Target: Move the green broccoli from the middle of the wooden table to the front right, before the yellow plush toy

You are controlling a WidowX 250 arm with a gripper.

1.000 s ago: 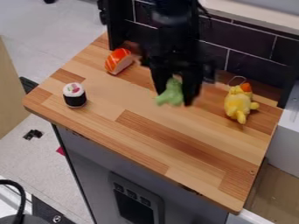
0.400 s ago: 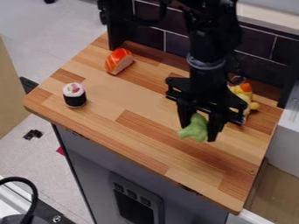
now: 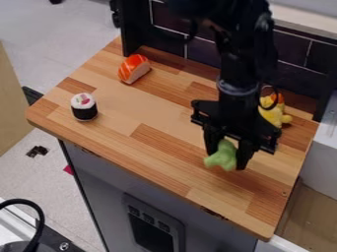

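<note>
1. The soft-looking green toy [image 3: 222, 156] is between the two fingers of my gripper [image 3: 227, 158], over the near right part of the wooden counter [image 3: 158, 123]. My hand is neither empty nor spread wide: it is closed about the toy, one finger on either side, with a lumpy end sticking out below.

2. What is done, as I judge it: the grasp. The green toy looks well held between my fingers. I cannot tell whether its underside touches the wood or hangs just above it.

3. What is left: I have not let go of it. Being so low over the counter, it would need little or no lowering to be set down here, but I cannot judge from this whether this is its proper spot.

4. Just behind my gripper, partly hidden by it, is the yellow plush toy [image 3: 275, 116] with an orange part on top. The green toy is apart from it.

5. Well apart, toward the view's upper left, lies the orange-and-white sushi toy [image 3: 133, 69]; nearer the left edge stands the dark-wrapped sushi roll [image 3: 84, 107], upright. I touch neither.

6. Behind everything rises the dark tiled wall [image 3: 201, 53].
</note>
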